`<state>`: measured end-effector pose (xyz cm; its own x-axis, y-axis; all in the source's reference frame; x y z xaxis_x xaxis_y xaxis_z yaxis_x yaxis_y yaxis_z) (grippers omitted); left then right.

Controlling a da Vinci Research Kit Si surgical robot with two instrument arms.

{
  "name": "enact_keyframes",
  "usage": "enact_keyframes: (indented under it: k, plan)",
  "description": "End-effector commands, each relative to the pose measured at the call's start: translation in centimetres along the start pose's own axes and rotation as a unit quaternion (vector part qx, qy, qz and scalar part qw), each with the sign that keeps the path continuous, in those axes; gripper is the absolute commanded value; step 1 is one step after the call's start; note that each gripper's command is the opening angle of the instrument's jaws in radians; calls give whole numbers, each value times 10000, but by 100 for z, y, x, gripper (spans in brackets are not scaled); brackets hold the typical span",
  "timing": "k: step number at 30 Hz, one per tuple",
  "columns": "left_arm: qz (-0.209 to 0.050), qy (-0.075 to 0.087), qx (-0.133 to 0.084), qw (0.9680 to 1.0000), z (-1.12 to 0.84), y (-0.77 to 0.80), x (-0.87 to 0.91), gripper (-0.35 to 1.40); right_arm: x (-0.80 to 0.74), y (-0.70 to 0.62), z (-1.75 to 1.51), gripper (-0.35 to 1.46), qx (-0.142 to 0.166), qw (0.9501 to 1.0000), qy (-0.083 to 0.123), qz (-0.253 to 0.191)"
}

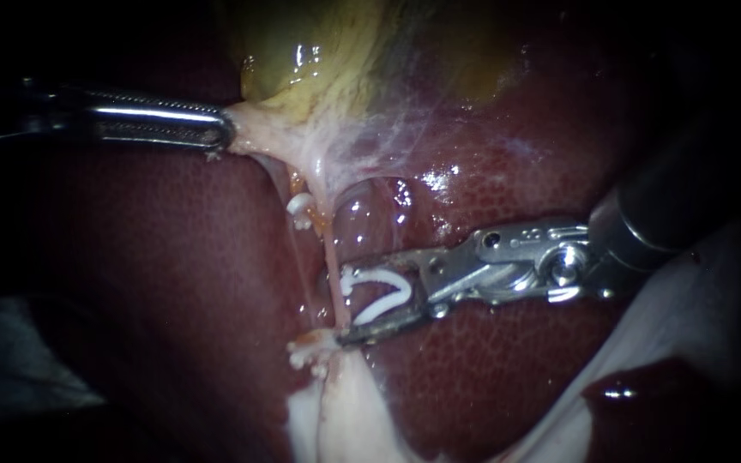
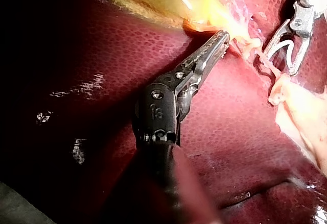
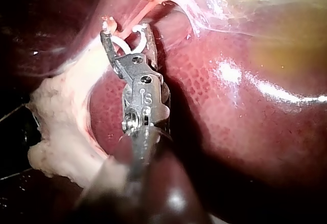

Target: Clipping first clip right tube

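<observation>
The right tube [image 1: 334, 266] is a thin, pinkish, taut strand. It runs from the pale tissue under the gallbladder [image 1: 319, 60] down to a band of whitish fatty tissue [image 1: 336, 403], across the dark red liver [image 1: 147, 257]. It looks bare and glistening, and is thicker than the glassy strand just beside it, which carries a small white clip-like piece [image 1: 300, 208].

The right instrument [image 1: 345, 302] comes in from the right with its jaws spread wide. An open white clip [image 1: 381, 274] sits between them, one leg along each jaw. The clip's mouth faces the tube and its tips lie right at the strand. I cannot tell whether the tube is already inside the clip.

At the upper end, the left instrument [image 1: 220, 133] has its jaws pressed together, pinching the pale tissue at the gallbladder's neck and holding it out to the left.
</observation>
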<state>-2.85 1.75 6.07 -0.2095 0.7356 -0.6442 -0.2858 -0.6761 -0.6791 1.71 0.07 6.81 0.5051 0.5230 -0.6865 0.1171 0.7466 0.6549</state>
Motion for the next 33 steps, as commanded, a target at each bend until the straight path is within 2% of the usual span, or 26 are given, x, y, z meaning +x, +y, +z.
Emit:
enact_keyframes:
  k: [1, 4, 9, 13, 16, 33]
  plan:
    - [0, 0, 1, 10000, 0, 0, 0, -35, -1, 1, 0, 50, -5, 10000, 11, -11]
    - [-1, 0, 3, 10000, 0, 0, 0, -35, -3, 5, 2, 50, 1, 10000, 39, 38]
    - [-2, 0, 6, 10000, 0, 1, 0, -35, -4, 7, 4, 50, 147, 9992, 318, 207]
    - [-2, 1, 6, 10000, 1, 1, 0, -35, -2, 8, 7, 49, 598, 9965, 481, 334]
    - [-2, 1, 7, 10000, 1, 2, 0, -35, 0, 8, 9, 49, 715, 9947, 611, 406]
    - [26, 6, 34, 10000, 4, 3, 1, -35, 3, 2, 40, 49, 853, 9920, 765, 529]
